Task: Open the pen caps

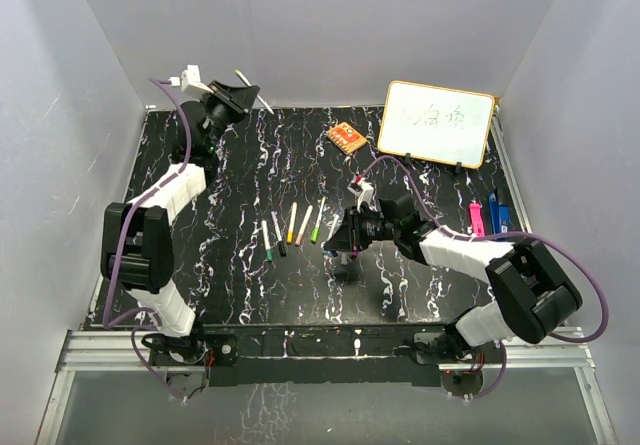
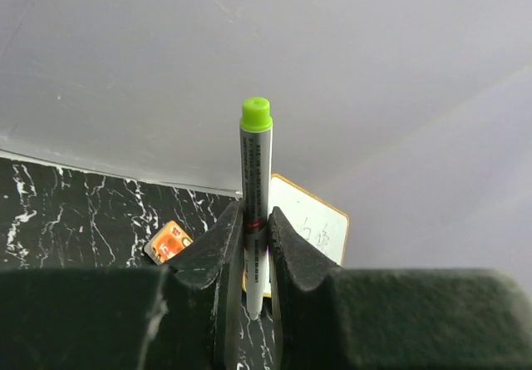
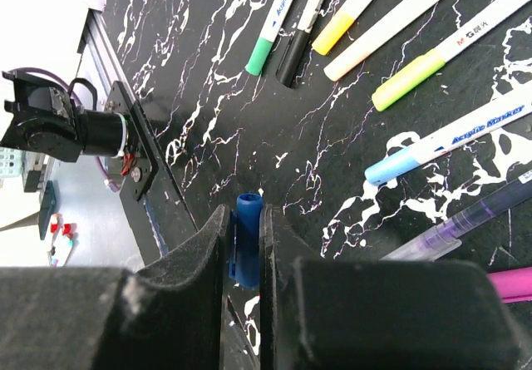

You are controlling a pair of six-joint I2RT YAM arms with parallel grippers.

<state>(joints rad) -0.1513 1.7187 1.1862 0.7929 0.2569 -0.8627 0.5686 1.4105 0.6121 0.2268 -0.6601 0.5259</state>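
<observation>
Green cap [image 2: 256, 114] on held marker [image 2: 255, 179]; blue cap [image 3: 247, 237] alone in right gripper [image 3: 241, 220].
Left gripper [image 2: 254, 235] clamps the marker's barrel near the back wall [image 2: 374, 54]; right gripper pinches the blue cap over the marbled table [image 1: 250, 295], beside lying pens [image 1: 292, 225].

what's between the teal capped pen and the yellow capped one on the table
A black-capped pen lies between the teal-capped pen and the yellow-capped pen, as the right wrist view shows.
</observation>
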